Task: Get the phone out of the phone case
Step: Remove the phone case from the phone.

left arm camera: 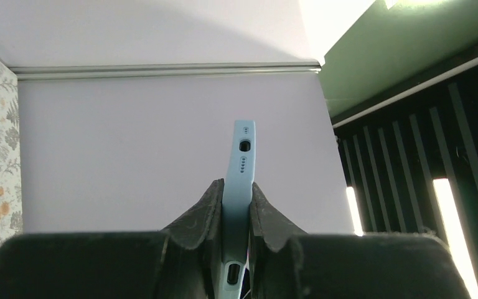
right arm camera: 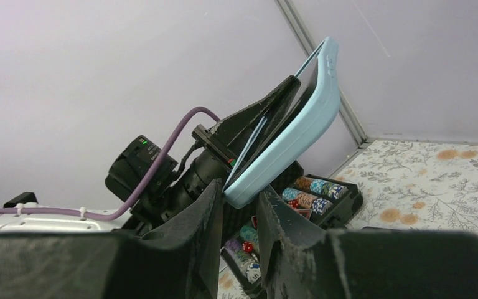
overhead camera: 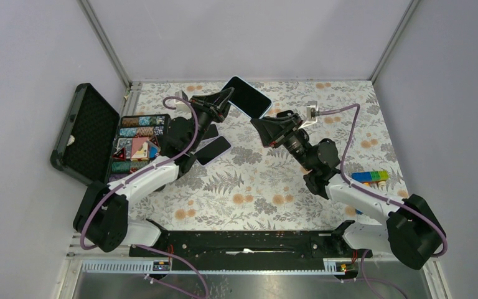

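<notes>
The left gripper [left arm camera: 236, 185] clamps the phone case [right arm camera: 299, 124] in the air, phone [overhead camera: 247, 96] inside. The right gripper [right arm camera: 241, 190] seems to pinch its corner – a shallow hold may slip, and the phone can drop on the table [overhead camera: 255, 180].

This is looking like a robotics lab: plain walls [overhead camera: 31, 56] and metal framing [overhead camera: 104, 42] are enclosing a table [overhead camera: 267, 187] carrying robot arms [overhead camera: 155, 174].

The phone case [left arm camera: 239, 174] looks like soft plastic, matt and smooth. The phone [overhead camera: 247, 96] screen in it is glossy, like glass. The fingers [left arm camera: 202, 212] of the left pincer [left arm camera: 236, 185] at the phone case are matt and rough, grainy. Below the phone case, the table [overhead camera: 274, 180] has a matt printed cover, maybe cloth.
</notes>
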`<state>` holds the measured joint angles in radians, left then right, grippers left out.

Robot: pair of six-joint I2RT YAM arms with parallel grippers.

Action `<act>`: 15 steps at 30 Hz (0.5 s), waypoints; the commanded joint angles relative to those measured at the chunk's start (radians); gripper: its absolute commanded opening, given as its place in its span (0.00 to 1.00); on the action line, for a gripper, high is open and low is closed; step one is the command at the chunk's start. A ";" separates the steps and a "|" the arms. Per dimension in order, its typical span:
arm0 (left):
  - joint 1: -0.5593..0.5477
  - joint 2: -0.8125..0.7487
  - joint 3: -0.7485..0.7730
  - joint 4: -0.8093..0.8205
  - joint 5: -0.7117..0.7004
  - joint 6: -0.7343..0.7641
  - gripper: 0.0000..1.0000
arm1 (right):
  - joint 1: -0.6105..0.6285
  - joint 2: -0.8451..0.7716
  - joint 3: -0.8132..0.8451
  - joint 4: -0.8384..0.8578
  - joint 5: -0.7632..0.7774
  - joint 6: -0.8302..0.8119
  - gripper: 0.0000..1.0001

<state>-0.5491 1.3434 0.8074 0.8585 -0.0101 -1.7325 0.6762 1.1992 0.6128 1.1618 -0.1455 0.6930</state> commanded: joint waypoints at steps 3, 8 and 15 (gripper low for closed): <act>-0.036 -0.111 0.048 0.119 -0.009 -0.103 0.00 | -0.003 0.077 -0.030 -0.086 0.119 -0.204 0.00; -0.037 -0.095 0.052 0.118 0.032 -0.165 0.00 | -0.004 0.075 -0.033 -0.145 0.140 -0.281 0.00; -0.036 -0.087 0.042 0.131 0.039 -0.191 0.00 | -0.005 0.059 -0.048 -0.171 0.210 -0.279 0.00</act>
<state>-0.5503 1.3239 0.8074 0.7525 -0.0570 -1.7859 0.6880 1.2316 0.6048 1.1728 -0.0914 0.5274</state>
